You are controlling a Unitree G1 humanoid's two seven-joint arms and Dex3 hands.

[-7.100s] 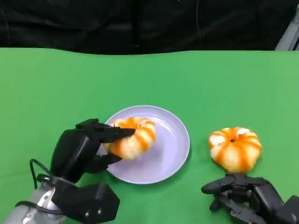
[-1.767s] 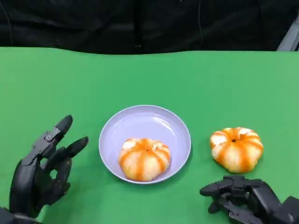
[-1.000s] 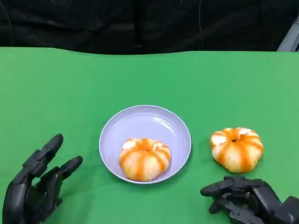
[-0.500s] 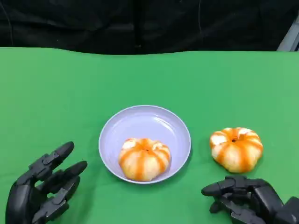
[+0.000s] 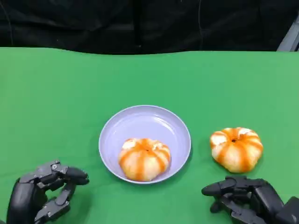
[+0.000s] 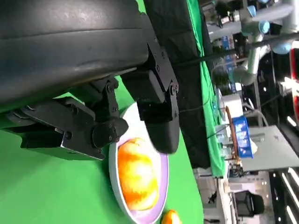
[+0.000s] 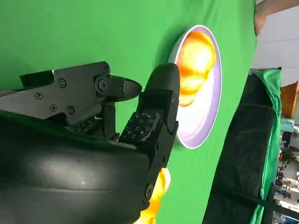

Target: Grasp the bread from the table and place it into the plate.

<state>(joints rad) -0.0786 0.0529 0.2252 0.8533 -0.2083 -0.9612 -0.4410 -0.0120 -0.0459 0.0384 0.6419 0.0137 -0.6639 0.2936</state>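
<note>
Head view shows one bread (image 5: 144, 158) in the plate (image 5: 140, 120). Another bread (image 5: 236, 148) sits right of the plate. Left hand (image 5: 44, 196) is curled, holding nothing. Right hand (image 5: 247, 198), loose and empty, should probably reach forward and wrap it gently.

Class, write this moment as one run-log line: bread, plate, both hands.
bread in plate: lies in plate | bread on table: right of plate | left robot hand: curled, holds nothing | right robot hand: near table bread, holds nothing

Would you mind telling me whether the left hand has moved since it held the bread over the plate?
Yes. The left hand has let go and drawn back from the plate toward the robot; the bread lies in the plate.
</note>
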